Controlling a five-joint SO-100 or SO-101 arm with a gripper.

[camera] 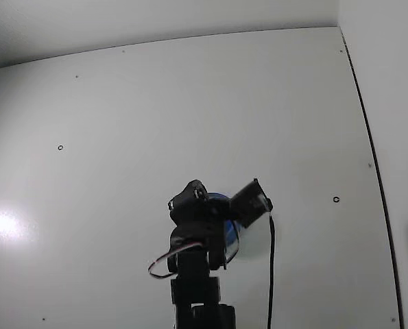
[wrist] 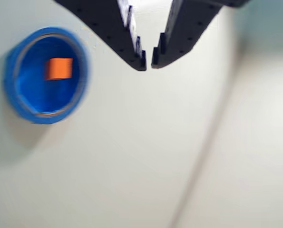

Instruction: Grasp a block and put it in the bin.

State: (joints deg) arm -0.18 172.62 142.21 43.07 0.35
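In the wrist view the round blue bin (wrist: 17,102) lies on the white table at the left. A small orange-salmon block (wrist: 59,68) rests inside it. My gripper (wrist: 148,64) comes in from the top edge, to the right of the bin and apart from it. Its black jaws are nearly touching at the tips and hold nothing. In the fixed view the arm (camera: 197,233) hides most of the bin (camera: 231,241); only a blue sliver shows beside it. The block and the fingertips are hidden there.
The table is a plain white board (camera: 156,123) with a few small holes. A wall edge (camera: 368,137) runs along its right side in the fixed view. A black cable (camera: 271,274) hangs from the wrist camera toward the arm's base.
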